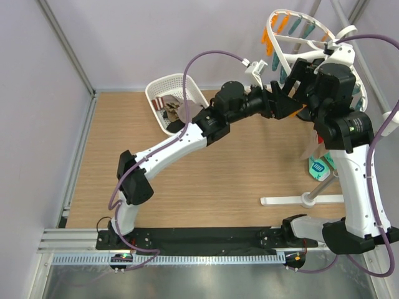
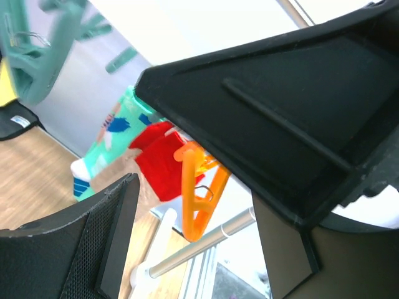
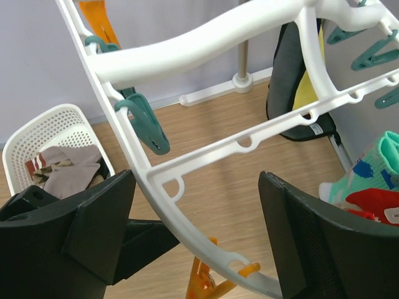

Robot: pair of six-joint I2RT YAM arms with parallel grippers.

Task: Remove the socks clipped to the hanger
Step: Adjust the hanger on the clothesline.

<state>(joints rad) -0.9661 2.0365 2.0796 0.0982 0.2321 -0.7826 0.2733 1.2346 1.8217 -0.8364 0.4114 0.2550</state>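
- Socks (image 2: pixel 146 159) are clipped to the hanger (image 3: pixel 187 47), which stands at the far right of the table. A red sock (image 2: pixel 159 165) hangs with a teal sock (image 2: pixel 107 142) just beside it.
- Other socks lie in the white basket (image 3: pixel 28 146) at the far side, well apart from the hanger.
- The left gripper (image 2: pixel 140 140) is spread wide. The red sock lies straight ahead in the gap between its fingers, and whether either finger touches the cloth cannot be told.
- The red sock dangles from an orange peg (image 2: pixel 193 199), with its long axis running down from the clip and across the line of the left fingers. A squeeze would likely catch it broadside.
- The right gripper (image 3: pixel 196 180) is also spread. The hanger's curved rim passes between its fingers without being pinched. It looks placed to steady the frame rather than to take a sock.
- The left arm is the nearer and better lined up for the red sock. From the right wrist, that sock sits off to the side, beyond the right-hand finger.
- The next move probably calls for pinching below the peg and pulling downward, away from the clip.
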